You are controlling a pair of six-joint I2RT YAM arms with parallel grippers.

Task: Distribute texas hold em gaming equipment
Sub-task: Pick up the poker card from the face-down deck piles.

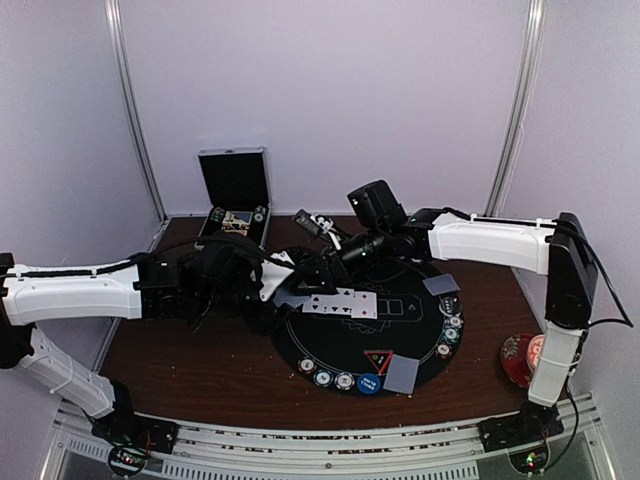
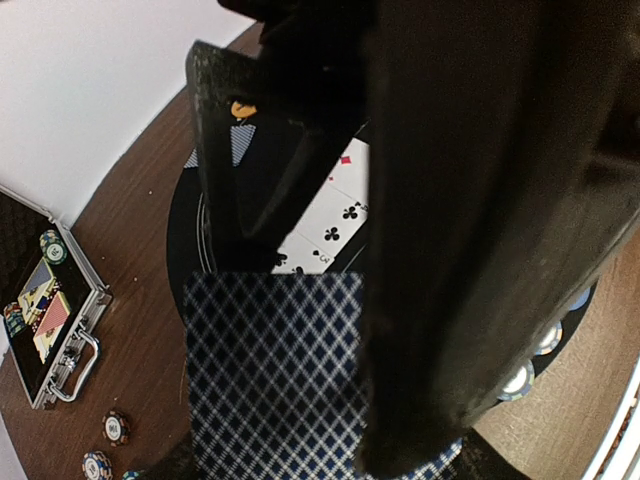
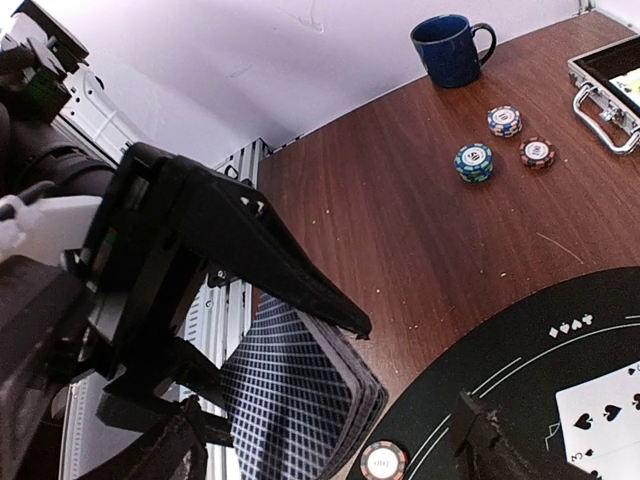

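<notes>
My left gripper (image 1: 283, 290) is shut on a deck of playing cards (image 2: 270, 370) with a blue diamond back, held over the left rim of the round black mat (image 1: 330, 345). In the right wrist view the deck (image 3: 300, 390) sits under a left finger (image 3: 250, 240). My right gripper (image 1: 308, 272) stands open right at the deck, one fingertip (image 3: 485, 435) over the mat. Face-up cards (image 1: 340, 300) lie on the mat. Poker chips (image 1: 450, 330) line its right and front rim, with a red triangle marker (image 1: 378, 360), a blue disc (image 1: 368, 383) and face-down cards (image 1: 402, 372).
An open metal case (image 1: 235, 205) with chips and cards stands at the back left. Three chip stacks (image 3: 474, 162) and a blue mug (image 3: 455, 50) are on the wood left of the mat. A red patterned cup (image 1: 520, 360) sits at the right, beside the right arm's base.
</notes>
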